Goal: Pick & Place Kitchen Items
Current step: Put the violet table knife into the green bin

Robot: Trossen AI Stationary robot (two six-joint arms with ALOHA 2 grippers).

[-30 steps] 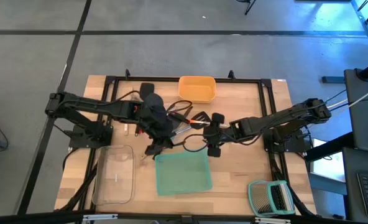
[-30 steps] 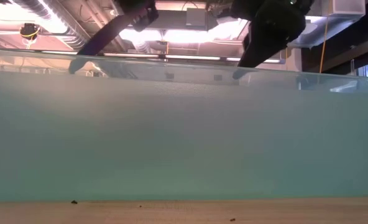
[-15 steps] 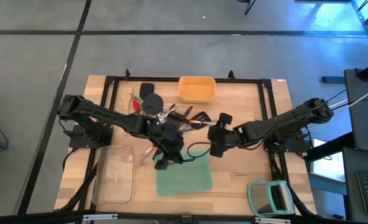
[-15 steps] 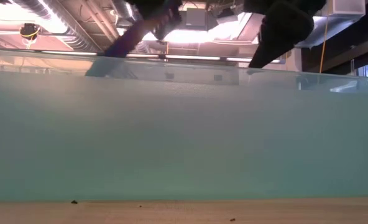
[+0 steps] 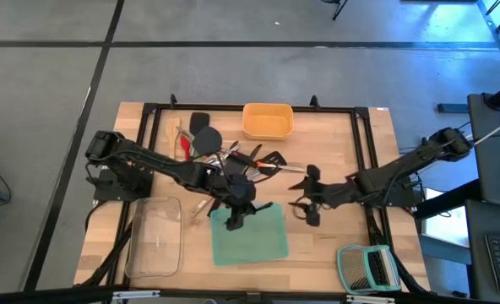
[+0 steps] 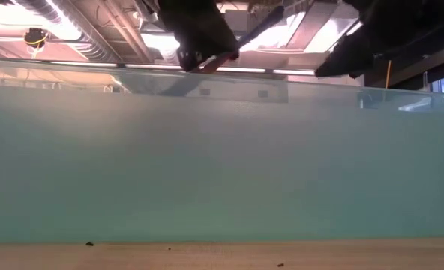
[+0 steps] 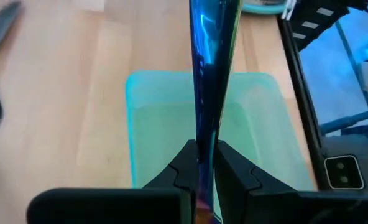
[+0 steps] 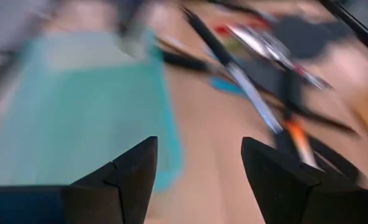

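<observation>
**Observer:** Where's your left arm sitting?

**Operator:** I've got it stretched from the left side toward the table's middle. The left gripper hangs over the back edge of the teal tray. My wrist camera shows the fingers pinched tight on an iridescent cutlery piece, whose shaft runs out over the tray's floor.

**Observer:** And the right?

**Operator:** It reaches in from the right, held well above the table. The right gripper is above bare wood just beside the tray's right edge, jaws spread wide with nothing between them.

**Observer:** Where are the remaining utensils?

**Operator:** The utensil pile lies behind the teal tray, near the yellow tray: black spatulas, a red handle, an orange-tipped tool, all crossed over one another. My right wrist camera sees them only as a blur.

**Observer:** Anything in the way?

**Operator:** The clear tray sits to the left of the teal one, and the green-framed rack is at the front right corner. From table height, the teal tray's wall fills nearly the whole view; dark arm parts and the ceiling show above it.
</observation>
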